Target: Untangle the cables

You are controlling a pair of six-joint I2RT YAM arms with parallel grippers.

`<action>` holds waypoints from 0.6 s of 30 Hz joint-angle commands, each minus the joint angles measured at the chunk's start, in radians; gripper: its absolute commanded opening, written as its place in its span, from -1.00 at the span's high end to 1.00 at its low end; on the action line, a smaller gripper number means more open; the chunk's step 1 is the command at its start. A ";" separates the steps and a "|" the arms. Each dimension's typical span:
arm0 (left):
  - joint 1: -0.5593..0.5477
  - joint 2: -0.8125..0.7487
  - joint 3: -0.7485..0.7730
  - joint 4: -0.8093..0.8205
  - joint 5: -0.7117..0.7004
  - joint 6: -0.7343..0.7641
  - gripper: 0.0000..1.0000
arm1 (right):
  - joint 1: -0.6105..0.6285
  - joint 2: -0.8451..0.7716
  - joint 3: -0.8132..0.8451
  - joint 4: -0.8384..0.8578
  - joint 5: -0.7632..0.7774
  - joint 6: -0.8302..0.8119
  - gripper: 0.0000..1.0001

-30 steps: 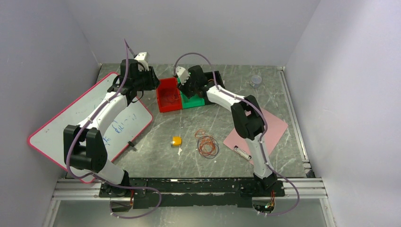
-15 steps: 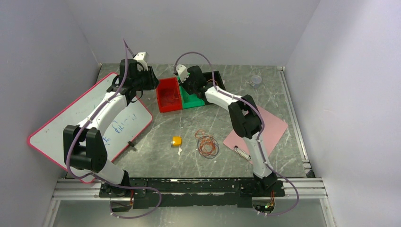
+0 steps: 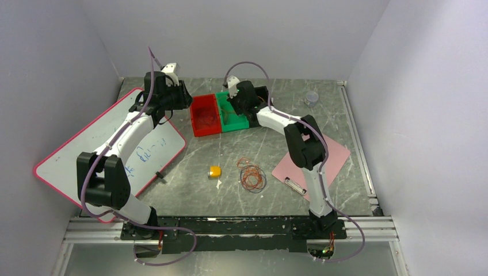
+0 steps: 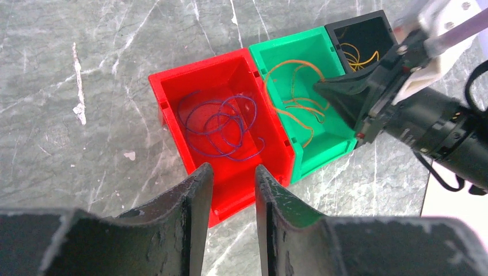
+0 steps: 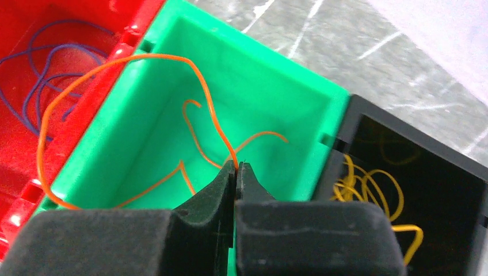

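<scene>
Two grippers show: one left gripper and one right gripper. Three bins stand in a row: one red bin, one green bin and one black bin. They hold purple cable, orange cable and yellow cable, the strands too looped to count. There is one tangle of cables, one whiteboard, one pink clipboard, one yellow block and one small clear round object.

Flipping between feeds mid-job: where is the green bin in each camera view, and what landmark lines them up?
Top external: green bin at the far middle of the table.
Left wrist: green bin upper centre, beyond the open left gripper.
Right wrist: green bin fills the centre, behind the right gripper shut on an orange cable.
Landmark: the red bin touching its left side in every view.
</scene>
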 commanded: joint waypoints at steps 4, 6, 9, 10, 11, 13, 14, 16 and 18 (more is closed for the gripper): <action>0.012 -0.027 -0.002 0.025 0.030 -0.003 0.24 | -0.032 -0.116 -0.066 0.083 0.094 0.091 1.00; 0.012 -0.028 -0.002 0.024 0.032 -0.003 0.25 | -0.035 -0.126 -0.077 0.087 0.105 0.098 1.00; 0.013 -0.030 -0.002 0.023 0.034 -0.003 0.25 | -0.035 -0.128 -0.079 0.081 0.114 0.099 1.00; 0.013 -0.030 -0.002 0.022 0.033 -0.003 0.25 | -0.036 -0.127 -0.077 0.078 0.110 0.097 1.00; 0.013 -0.031 -0.003 0.022 0.031 -0.003 0.25 | -0.035 -0.125 -0.075 0.073 0.103 0.094 1.00; 0.013 -0.033 -0.002 0.021 0.030 -0.002 0.25 | -0.037 -0.117 -0.067 0.062 0.088 0.088 1.00; 0.013 -0.033 -0.002 0.021 0.029 -0.002 0.25 | -0.035 -0.113 -0.060 0.054 0.083 0.085 1.00; 0.013 -0.034 -0.002 0.021 0.028 -0.002 0.25 | -0.035 -0.103 -0.046 0.035 0.072 0.080 1.00; 0.013 -0.033 -0.002 0.020 0.029 -0.001 0.25 | -0.035 -0.097 -0.037 0.018 0.059 0.074 1.00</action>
